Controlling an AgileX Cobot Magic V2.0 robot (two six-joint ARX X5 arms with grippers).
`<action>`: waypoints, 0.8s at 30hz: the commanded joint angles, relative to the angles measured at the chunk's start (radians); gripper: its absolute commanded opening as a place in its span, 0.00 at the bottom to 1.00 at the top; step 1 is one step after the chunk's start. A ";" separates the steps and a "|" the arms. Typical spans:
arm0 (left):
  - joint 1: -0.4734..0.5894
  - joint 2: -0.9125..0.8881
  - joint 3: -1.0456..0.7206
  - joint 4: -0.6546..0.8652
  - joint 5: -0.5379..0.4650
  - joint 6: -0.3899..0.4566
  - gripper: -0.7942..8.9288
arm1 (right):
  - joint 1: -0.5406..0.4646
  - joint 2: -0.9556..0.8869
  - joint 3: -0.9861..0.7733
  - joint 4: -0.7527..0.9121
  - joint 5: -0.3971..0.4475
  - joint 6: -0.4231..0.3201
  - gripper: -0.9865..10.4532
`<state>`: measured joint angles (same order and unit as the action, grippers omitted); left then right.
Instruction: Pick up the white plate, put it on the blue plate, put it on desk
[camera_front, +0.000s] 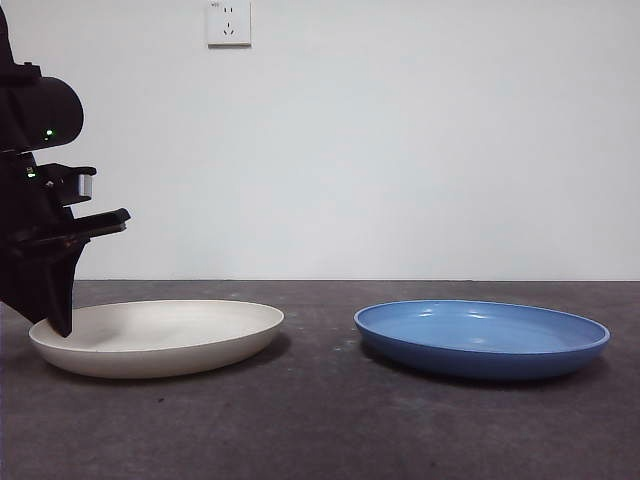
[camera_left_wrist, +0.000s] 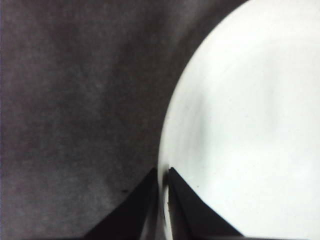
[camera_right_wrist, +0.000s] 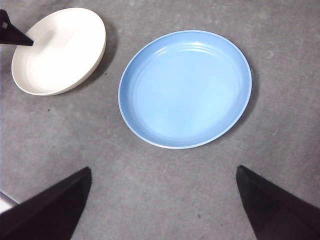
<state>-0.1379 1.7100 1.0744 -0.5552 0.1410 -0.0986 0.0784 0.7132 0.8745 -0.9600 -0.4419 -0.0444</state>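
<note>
A matte, cream-white plate (camera_front: 160, 337) sits at the lower left of the front frame on the rough, mottled grey-brown desk (camera_front: 330, 420). The left gripper (camera_front: 58, 322), an angular black form coming down the left edge, has its jaws pinched on the plate's outer rim, one jaw inside the lip and one outside. In the left wrist view the two pointed jaws (camera_left_wrist: 161, 175) stand almost together with the thin rim between them, and faint concentric lines show in the plate's pale bowl (camera_left_wrist: 250, 130). The glossy blue plate (camera_front: 482, 337), round and shallow with a thin lighter rim, rests flat at the lower right, well apart from the white plate. The right gripper (camera_right_wrist: 162, 200) hangs above the desk near the blue plate (camera_right_wrist: 185, 89), jaws spread wide and holding nothing. A white wall socket (camera_front: 229, 22) is at the upper left.
</note>
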 joint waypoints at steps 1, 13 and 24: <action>0.002 0.002 0.017 -0.010 -0.003 -0.012 0.09 | 0.003 0.005 0.022 0.010 0.002 0.010 0.49; -0.008 -0.233 0.060 -0.006 0.123 -0.082 0.09 | 0.003 0.004 0.022 0.010 0.001 0.011 0.49; -0.205 -0.233 0.185 0.011 0.143 -0.151 0.09 | 0.003 -0.026 0.038 0.047 0.005 0.076 0.49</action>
<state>-0.3241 1.4506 1.2278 -0.5587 0.2836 -0.2234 0.0784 0.6903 0.8829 -0.9245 -0.4385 0.0082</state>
